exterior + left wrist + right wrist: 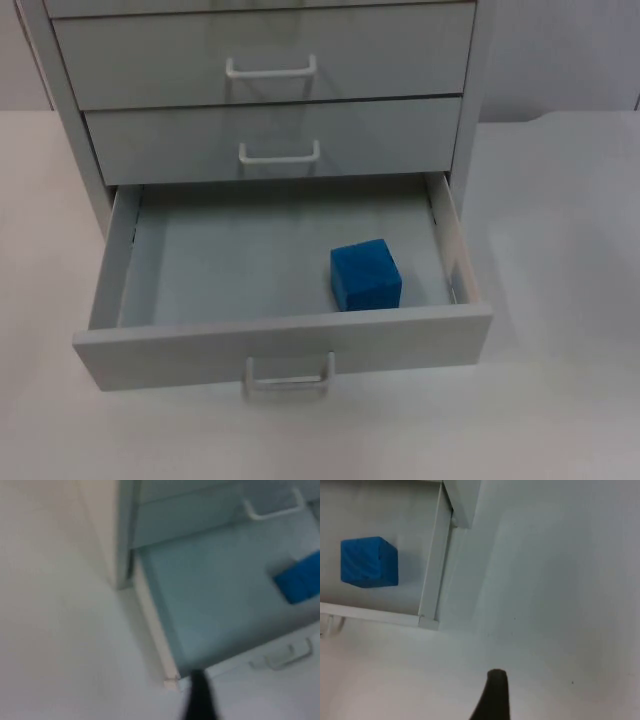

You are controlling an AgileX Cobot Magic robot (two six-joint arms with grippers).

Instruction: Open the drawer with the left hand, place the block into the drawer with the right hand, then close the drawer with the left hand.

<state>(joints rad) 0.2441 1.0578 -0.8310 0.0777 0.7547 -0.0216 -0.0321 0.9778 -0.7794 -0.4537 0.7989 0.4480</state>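
The white cabinet's point(465, 130) bottom drawer point(200, 350) is pulled out wide, its handle point(289, 378) facing the table's near edge. A blue block point(366, 276) rests on the drawer floor near the front right corner, upright and free of any grip. In the left wrist view, my left gripper point(200, 700) hovers over the table just outside the drawer's front left corner point(170, 677), with the block point(300, 582) beyond it. In the right wrist view, my right gripper point(492, 695) hangs above bare table to the right of the drawer's side wall point(434, 570), away from the block point(369, 562).
Two more drawers point(270, 60) above the open one are shut, each with a white handle point(279, 153). White table top point(560, 250) stretches on both sides of the cabinet and in front of the pulled-out drawer.
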